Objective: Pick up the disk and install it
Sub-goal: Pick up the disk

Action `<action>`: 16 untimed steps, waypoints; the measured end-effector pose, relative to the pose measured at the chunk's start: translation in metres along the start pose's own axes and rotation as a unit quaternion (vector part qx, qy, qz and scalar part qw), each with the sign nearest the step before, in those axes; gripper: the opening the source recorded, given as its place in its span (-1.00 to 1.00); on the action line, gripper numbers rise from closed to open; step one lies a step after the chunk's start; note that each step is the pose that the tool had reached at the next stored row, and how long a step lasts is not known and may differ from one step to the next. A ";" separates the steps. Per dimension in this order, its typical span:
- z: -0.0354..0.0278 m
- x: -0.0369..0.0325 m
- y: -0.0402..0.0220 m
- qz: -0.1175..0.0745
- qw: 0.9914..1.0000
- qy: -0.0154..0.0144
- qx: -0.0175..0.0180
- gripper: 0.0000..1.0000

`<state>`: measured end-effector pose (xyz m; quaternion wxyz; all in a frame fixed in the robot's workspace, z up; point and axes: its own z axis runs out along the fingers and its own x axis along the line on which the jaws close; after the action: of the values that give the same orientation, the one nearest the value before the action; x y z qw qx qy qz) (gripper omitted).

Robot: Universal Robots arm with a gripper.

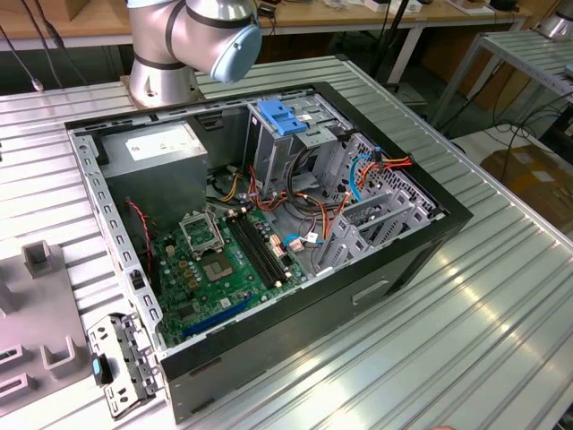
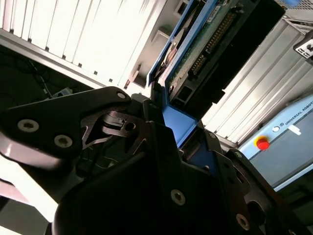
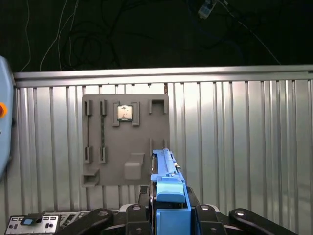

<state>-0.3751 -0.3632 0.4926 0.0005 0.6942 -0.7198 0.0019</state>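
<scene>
My gripper (image 2: 178, 132) is shut on the disk (image 2: 210, 44), a flat drive with a green circuit-board underside and a bright blue rail frame. Black fingers (image 2: 146, 122) clamp the disk's blue end, and its body sticks out beyond them. In the first wrist view the disk (image 3: 166, 171) appears edge-on as a blue strip rising from the gripper (image 3: 168, 198), lifted above the ribbed metal table (image 3: 234, 137). The open computer case (image 1: 421, 224) lies on its side on the table in the exterior view.
Inside the case are a green motherboard (image 1: 215, 260), a grey power-supply box (image 1: 161, 148), a blue ribbed bracket (image 1: 282, 116) on the drive cage and orange cables (image 1: 358, 170). A grey fixture plate (image 3: 124, 161) holds a chip (image 3: 123, 112). The arm's base joint (image 1: 197, 31) stands behind the case.
</scene>
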 end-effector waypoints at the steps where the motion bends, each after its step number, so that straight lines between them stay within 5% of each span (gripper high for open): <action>1: 0.0000 -0.0001 -0.0023 0.000 1.000 0.000 0.000 -0.25; 7: 0.0000 -0.0004 -0.0180 0.000 1.000 0.000 0.000 -0.25; 13: -0.0037 0.0001 -0.0200 0.000 1.000 0.001 0.000 -0.25; 16: -0.0040 -0.0001 -0.0258 0.000 1.000 0.005 0.000 -0.25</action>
<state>-0.3494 -0.3640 0.4967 0.0043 0.6939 -0.7200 0.0053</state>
